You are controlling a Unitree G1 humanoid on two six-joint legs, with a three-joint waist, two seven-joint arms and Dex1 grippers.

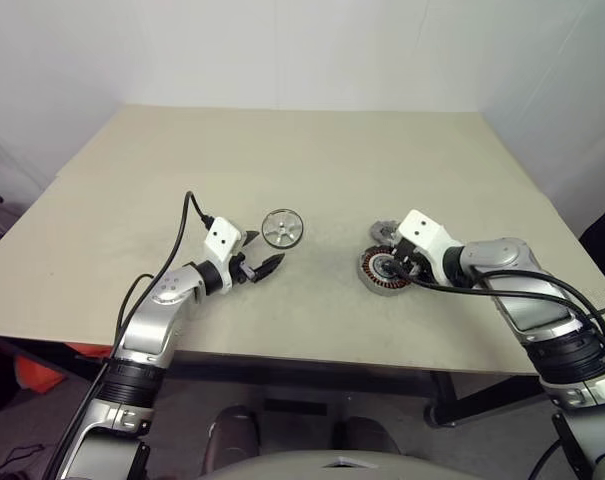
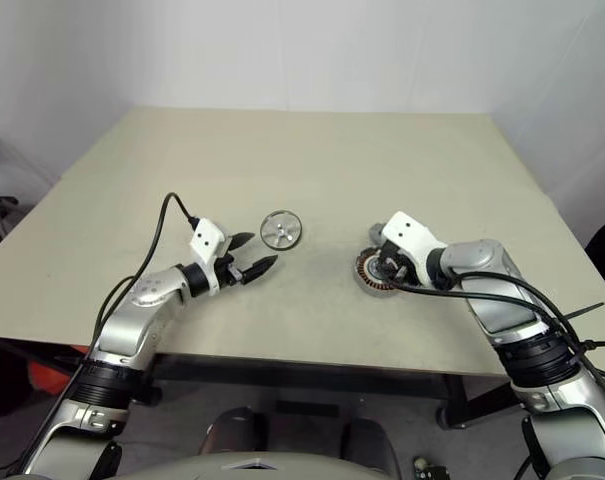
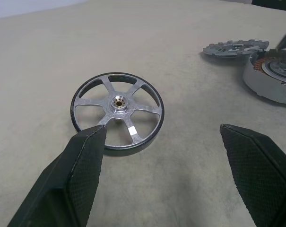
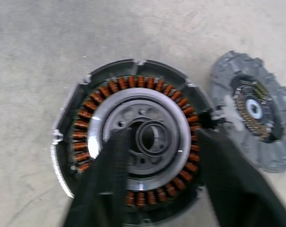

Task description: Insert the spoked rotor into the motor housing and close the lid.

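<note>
The motor housing sits right of centre in the head view, on the bench, its copper winding ring exposed and its central hole empty. The lid lies just beside it on the far side, dark notched face up, largely hidden behind the right claw in the head view. The spoked rotor lies flat near frame centre, apart from the housing. The left claw is released, fingers spread wide, just short of the rotor, grasping nothing. The right claw hangs over the housing, fingers parted either side of the hub, blurred; contact cannot be judged. The bench's far half is open; its near edge runs below both arms.
</note>
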